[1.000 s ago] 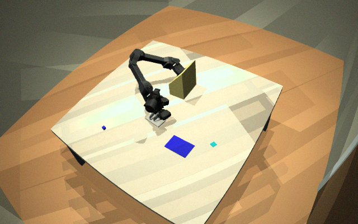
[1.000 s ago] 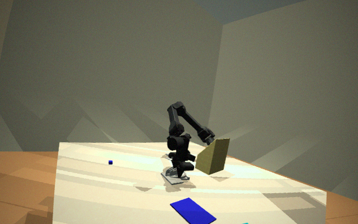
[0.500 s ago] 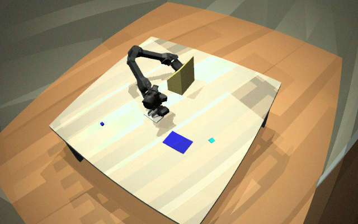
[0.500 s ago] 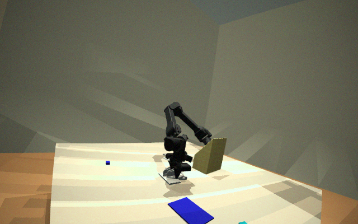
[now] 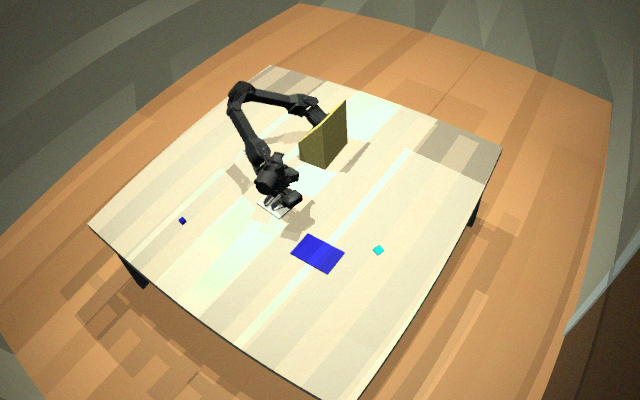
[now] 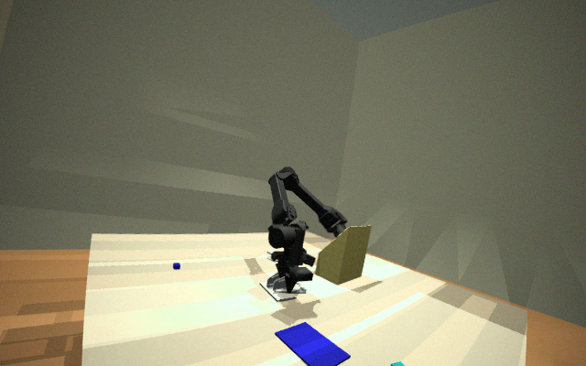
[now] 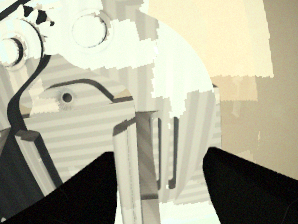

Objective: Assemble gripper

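My gripper (image 5: pixel 281 204) (image 6: pixel 294 285) (image 7: pixel 160 160) is shut on a pale jaw (image 7: pixel 125 165), low at the gripper base (image 5: pixel 279 215) (image 6: pixel 284 298). The held jaw's round gear end is at the upper left of the wrist view. The other jaw (image 7: pixel 30 47) (image 6: pixel 275 281) is at the base's left side; the two sets of teeth lie close together. I cannot tell whether they mesh fully or whether the held jaw is seated on its pin. A pale piece (image 6: pixel 270 255) shows behind my gripper, mostly hidden; it may be the housing plate.
A tall olive block (image 5: pixel 322 142) (image 6: pixel 345 258) stands close beside the arm. A flat blue sheet (image 5: pixel 317 253) (image 6: pixel 311 344) lies in front of the base. A small blue cube (image 5: pixel 182 220) (image 6: pixel 177 265) is at left, a cyan piece (image 5: pixel 378 250) (image 6: pixel 397 364) at right.
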You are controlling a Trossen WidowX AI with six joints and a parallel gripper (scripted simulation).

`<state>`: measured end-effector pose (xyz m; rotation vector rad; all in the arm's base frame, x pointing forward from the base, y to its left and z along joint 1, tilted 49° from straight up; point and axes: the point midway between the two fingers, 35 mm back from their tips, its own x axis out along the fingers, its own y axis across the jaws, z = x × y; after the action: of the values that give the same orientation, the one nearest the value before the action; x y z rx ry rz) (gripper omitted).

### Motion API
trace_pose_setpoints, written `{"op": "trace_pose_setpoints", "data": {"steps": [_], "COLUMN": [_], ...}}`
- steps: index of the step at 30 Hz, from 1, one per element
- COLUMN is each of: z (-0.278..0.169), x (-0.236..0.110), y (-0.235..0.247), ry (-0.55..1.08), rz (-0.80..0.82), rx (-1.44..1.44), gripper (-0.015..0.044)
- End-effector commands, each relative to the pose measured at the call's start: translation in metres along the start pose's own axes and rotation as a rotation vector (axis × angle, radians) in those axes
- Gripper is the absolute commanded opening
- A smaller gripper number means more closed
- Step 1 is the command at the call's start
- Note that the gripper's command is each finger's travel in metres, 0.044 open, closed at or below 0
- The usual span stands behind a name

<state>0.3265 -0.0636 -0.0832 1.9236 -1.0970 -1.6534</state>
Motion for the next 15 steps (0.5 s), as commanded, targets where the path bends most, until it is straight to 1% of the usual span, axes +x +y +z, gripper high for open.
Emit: {"op": "trace_pose_setpoints", "data": {"steps": [1,15], "z": [-0.0002,-0.0002], "x": [0.0007,0.0039], "y": [0.0004,0.0005], "ry": [0.003,0.003], "rz": [0.005,0.005], "rx": [-0.006,-0.005], "gripper": [0.0134,0.0134]}}
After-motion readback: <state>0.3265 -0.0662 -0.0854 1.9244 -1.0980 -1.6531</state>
